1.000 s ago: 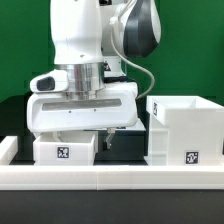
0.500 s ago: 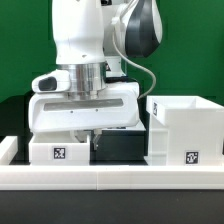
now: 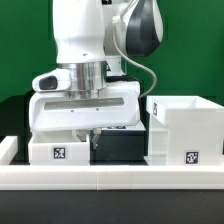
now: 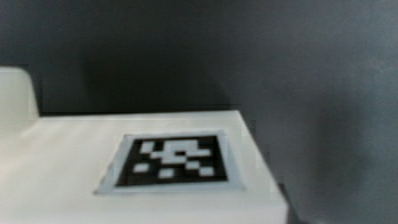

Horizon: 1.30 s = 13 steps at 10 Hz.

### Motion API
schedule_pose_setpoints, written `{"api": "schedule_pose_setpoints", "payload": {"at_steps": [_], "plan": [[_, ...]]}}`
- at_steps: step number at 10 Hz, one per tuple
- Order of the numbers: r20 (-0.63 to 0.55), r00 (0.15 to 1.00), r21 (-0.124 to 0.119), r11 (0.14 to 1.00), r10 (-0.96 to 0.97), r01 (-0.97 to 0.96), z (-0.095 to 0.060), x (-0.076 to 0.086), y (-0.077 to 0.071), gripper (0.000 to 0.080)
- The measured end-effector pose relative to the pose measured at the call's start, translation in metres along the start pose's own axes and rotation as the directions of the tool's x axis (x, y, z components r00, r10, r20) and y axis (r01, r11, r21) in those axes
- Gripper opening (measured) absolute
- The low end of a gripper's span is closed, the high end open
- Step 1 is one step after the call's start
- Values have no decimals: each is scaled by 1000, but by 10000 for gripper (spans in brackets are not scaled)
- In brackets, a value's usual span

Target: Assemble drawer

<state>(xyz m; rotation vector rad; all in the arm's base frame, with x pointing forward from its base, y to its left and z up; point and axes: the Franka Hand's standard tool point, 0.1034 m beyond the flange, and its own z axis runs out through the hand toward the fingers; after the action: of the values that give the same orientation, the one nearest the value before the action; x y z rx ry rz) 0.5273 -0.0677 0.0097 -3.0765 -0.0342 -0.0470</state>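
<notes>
Arm (image 3: 82,40) upright, wrist pointing straight down, low astride the small box's wall at the exterior view's right. Box lies level, long axis left-right, tag facing near. Jaws: cannot tell their state.

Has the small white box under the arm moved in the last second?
Yes: the small box slid toward the exterior view's left, away from the bigger box.

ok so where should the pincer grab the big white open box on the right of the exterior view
Grip the large white plastic open-topped case by its upper rim, on the wall at the exterior view's left, coming straight down from above and straddling that wall. The opening faces up and the walls look thin; the whole body looks too wide to span.
</notes>
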Motion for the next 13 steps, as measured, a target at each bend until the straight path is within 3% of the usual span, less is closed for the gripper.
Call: {"api": "schedule_pose_setpoints", "payload": {"at_steps": [2, 4, 9, 11, 13], "plan": [[-10, 999, -1, 999, -52, 52, -11, 2, -2, 42], [-3, 974, 1, 974, -224, 224, -21, -1, -2, 42], [16, 924, 8, 924, -383, 383, -19, -6, 4, 42], [33, 825, 0, 825, -565, 565, -22, -5, 1, 42], [49, 675, 10, 676, -736, 737, -23, -5, -2, 42]]}}
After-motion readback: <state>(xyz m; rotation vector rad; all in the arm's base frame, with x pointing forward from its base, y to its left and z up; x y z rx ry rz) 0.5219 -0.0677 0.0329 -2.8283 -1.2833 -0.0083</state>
